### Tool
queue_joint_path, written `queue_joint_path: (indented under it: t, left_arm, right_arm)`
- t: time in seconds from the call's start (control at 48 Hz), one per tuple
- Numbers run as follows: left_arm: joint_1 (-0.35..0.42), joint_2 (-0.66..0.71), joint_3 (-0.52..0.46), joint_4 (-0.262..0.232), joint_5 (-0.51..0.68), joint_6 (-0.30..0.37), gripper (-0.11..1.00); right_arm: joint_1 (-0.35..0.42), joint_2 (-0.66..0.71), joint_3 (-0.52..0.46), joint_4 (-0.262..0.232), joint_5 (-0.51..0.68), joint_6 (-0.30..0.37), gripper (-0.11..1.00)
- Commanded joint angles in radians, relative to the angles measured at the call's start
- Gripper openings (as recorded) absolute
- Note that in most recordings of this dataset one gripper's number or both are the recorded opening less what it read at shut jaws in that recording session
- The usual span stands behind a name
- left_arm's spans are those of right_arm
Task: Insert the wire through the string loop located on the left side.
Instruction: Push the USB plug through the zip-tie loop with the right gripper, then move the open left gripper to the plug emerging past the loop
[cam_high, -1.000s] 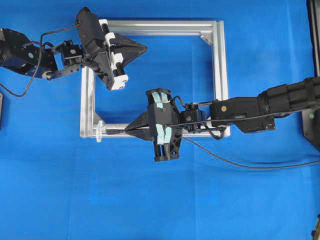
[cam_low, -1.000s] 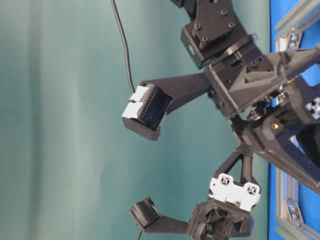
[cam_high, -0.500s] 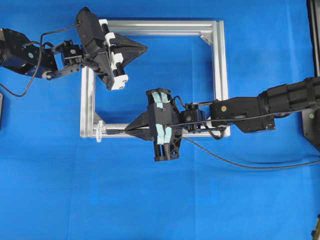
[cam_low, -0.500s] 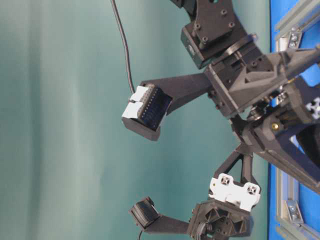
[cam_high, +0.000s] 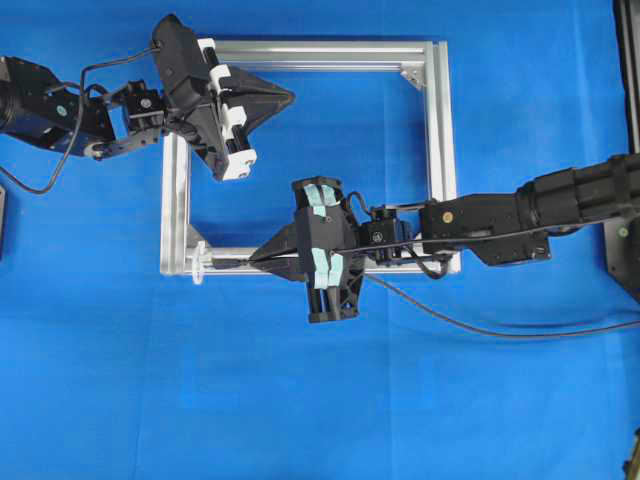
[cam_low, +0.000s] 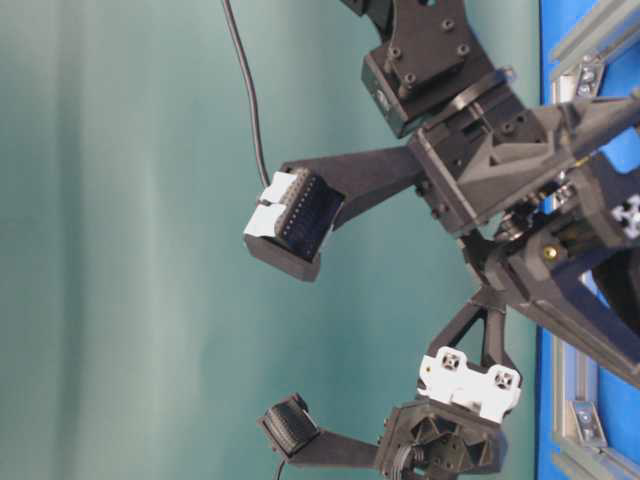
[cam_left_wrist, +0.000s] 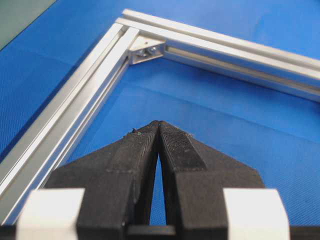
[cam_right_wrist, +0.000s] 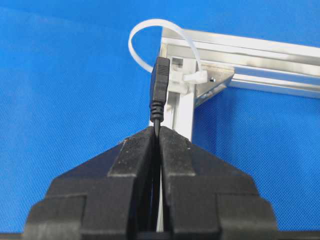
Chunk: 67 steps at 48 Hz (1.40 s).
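Wire: thin black cable (cam_right_wrist: 160, 92) with a small dark ribbed plug, clamped just behind the plug; the tip points at the loop from just beside it, and whether it is inside cannot be told.
String loop: thin whitish translucent band (cam_right_wrist: 145, 35) arching off the frame's corner, at the lower left corner in the overhead view (cam_high: 197, 263).
Right gripper: (cam_right_wrist: 159, 131) pressed together on the wire, ridged black pads; the frame's corner with the loop to its left.
Cable tail: trails right across the cloth, cut off at the picture's edge.
Frame: square silver slotted aluminium (cam_high: 435, 120), bare blue inside.
Left gripper: (cam_left_wrist: 159, 123) pressed together, nothing in it, above the frame's upper left corner.
Cloth: blue, finely woven (cam_high: 300, 400).
Table-level view: arms crowd it; wire and loop hidden.
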Motion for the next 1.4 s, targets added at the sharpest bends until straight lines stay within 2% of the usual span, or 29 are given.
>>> queue_joint_path:
  t: [0.0,0.375,0.958,1.374]
  left_arm:
    - [-0.002,-0.029,-0.017,0.003,-0.005,0.0,0.0]
    - [-0.002,-0.029,-0.018,0.003,-0.005,0.0,0.0]
    - [-0.011,-0.028,-0.031,0.003,-0.005,-0.003,0.0]
    - [-0.012,-0.026,-0.035,0.003,-0.005,-0.003,0.0]
  right_arm:
    - [-0.002,-0.017,-0.011,0.0,-0.003,0.002,0.0]
    - [-0.002,0.009,-0.032,0.0,-0.008,0.006,0.0]
    - [-0.012,0.123,-0.198,0.002,-0.002,0.006,0.0]
    - [-0.014,0.135,-0.212,0.002,0.0,0.006,0.0]
